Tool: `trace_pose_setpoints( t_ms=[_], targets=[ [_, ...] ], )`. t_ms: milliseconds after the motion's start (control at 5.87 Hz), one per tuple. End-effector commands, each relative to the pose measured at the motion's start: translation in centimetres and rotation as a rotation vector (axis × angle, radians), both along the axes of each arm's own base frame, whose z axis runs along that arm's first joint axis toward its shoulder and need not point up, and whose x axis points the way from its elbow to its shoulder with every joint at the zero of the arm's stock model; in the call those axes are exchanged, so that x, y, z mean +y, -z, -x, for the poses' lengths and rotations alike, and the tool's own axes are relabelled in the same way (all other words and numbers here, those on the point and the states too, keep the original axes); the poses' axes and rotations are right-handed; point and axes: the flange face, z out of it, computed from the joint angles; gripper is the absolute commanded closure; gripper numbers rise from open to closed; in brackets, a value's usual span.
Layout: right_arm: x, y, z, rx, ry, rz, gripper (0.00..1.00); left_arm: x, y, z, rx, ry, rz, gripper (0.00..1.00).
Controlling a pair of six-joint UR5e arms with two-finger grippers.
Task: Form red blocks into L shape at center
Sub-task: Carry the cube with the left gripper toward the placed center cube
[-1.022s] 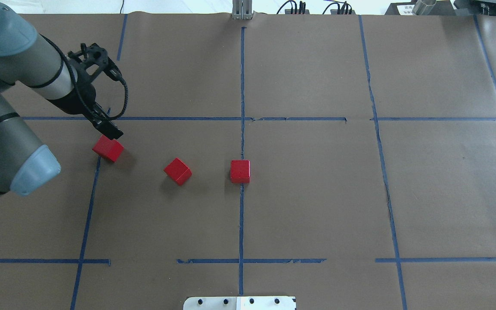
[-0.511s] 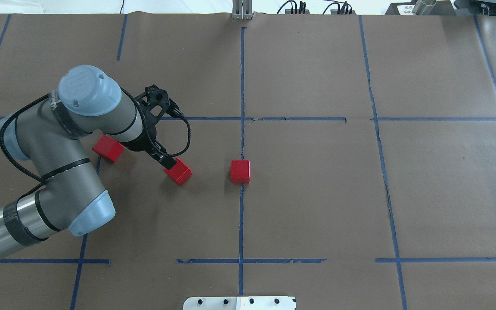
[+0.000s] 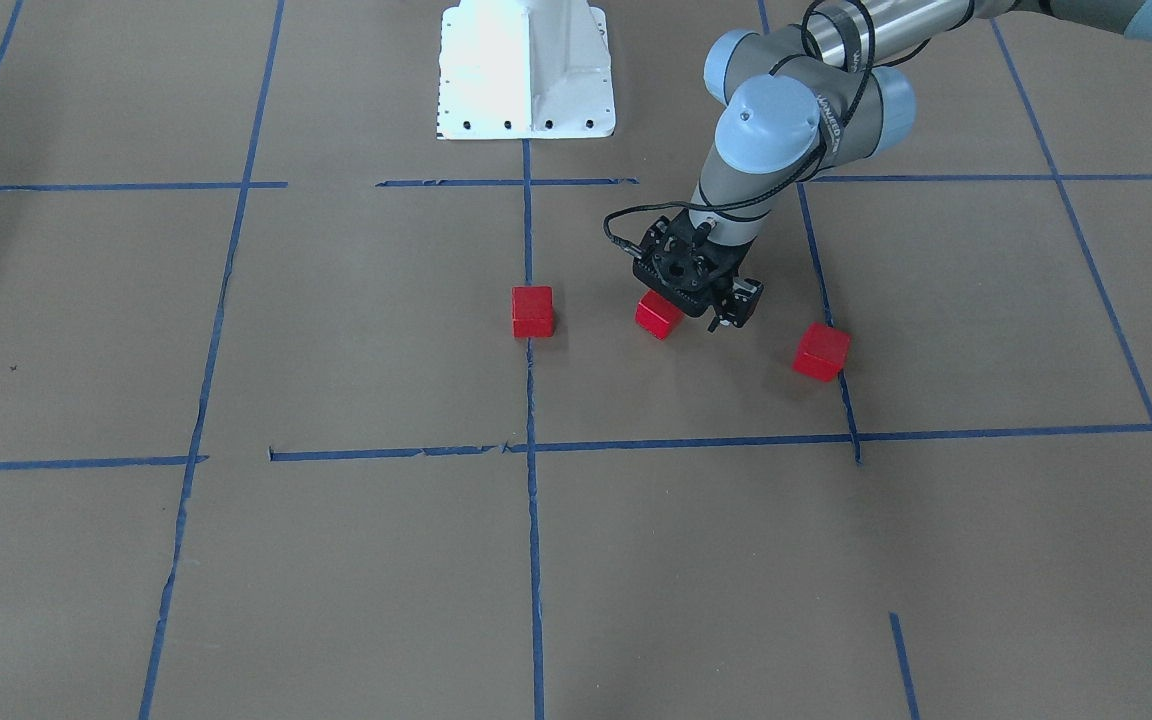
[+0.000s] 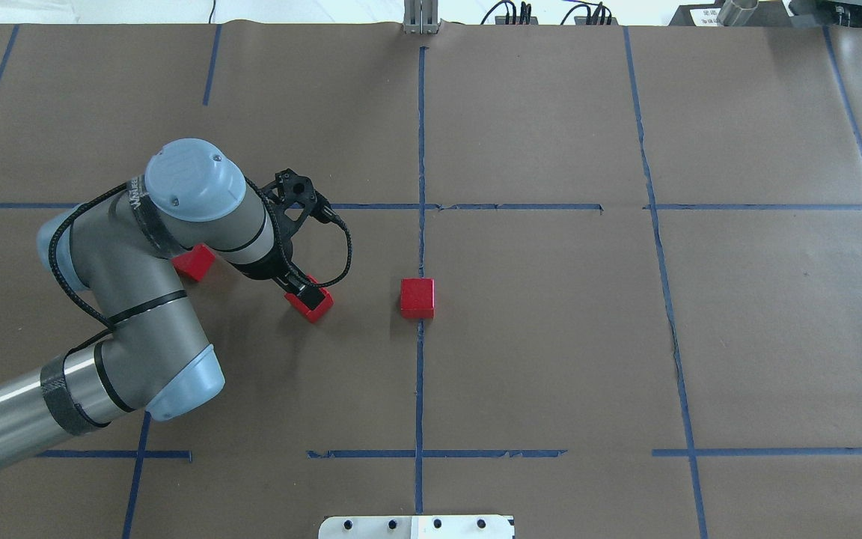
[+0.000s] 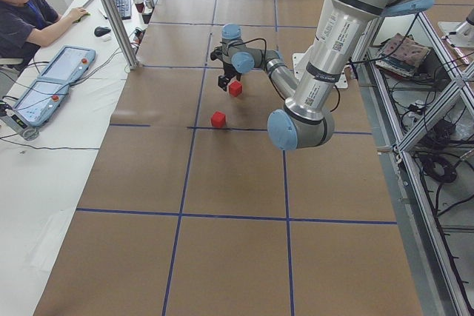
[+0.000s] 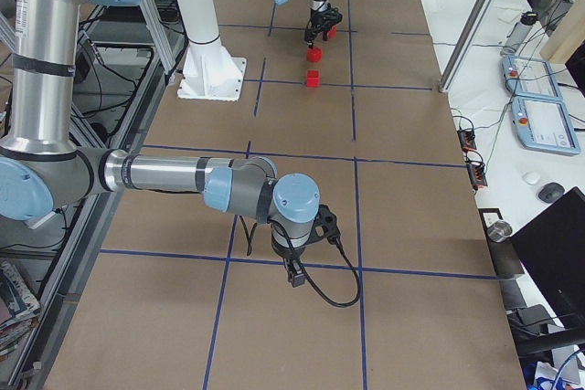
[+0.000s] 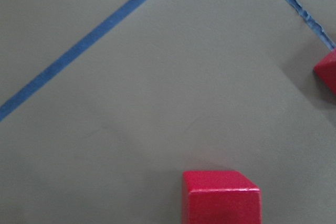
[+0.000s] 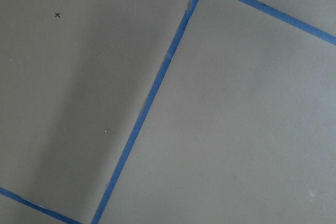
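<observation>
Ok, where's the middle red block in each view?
Front-facing: middle block just right of centre.
Overhead: block left of centre.
Exterior left: block upper centre, beyond the left block.
Exterior right: block top centre, beyond the centre block.
Left wrist: block at the bottom edge.
Right wrist: not in it.
Landmark: left fingers over it in all four exterior views.

Left claw (image 4: 302, 289) pointing straight down, seemingly open, right claw (image 6: 294, 275) raised, wrist bent downward
</observation>
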Motion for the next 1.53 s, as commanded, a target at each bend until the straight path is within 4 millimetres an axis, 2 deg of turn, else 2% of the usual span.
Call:
trace_pose_setpoints(
  t_ms=[0, 170, 341, 511, 681, 852, 1192, 1363],
  targets=[
    [0.1, -0.2, 0.0, 0.001, 0.000, 0.005, 0.00, 1.4, -0.5, -2.0, 0.007, -0.006, 0.027, 0.00],
    [0.1, -0.2, 0.0, 0.001, 0.000, 0.003, 0.00, 1.0, -1.2, -3.0, 0.028, 0.023, 0.052, 0.00],
    [0.1, -0.2, 0.0, 0.001, 0.000, 0.005, 0.00, 0.5, -1.5, -3.8, 0.033, 0.036, 0.065, 0.10],
    [0.0, -0.1, 0.0, 0.001, 0.000, 0.003, 0.00, 0.5, -1.6, -3.8, 0.032, 0.038, 0.066, 0.43],
    [0.0, -0.1, 0.0, 0.001, 0.000, 0.003, 0.00, 0.1, -1.6, -3.5, 0.029, 0.060, 0.085, 0.71],
    [0.1, -0.2, 0.0, 0.001, -0.001, 0.006, 0.00, -1.3, -0.3, -2.2, 0.046, 0.152, 0.157, 0.81],
    [0.2, -0.3, 0.0, -0.001, 0.000, 0.006, 0.00, -3.7, 3.5, -2.0, 0.006, 0.370, 0.293, 0.83],
    [0.2, -0.3, 0.0, -0.001, 0.000, 0.008, 0.00, -4.8, 5.8, -3.5, 0.007, 0.444, 0.354, 0.83]
  ],
)
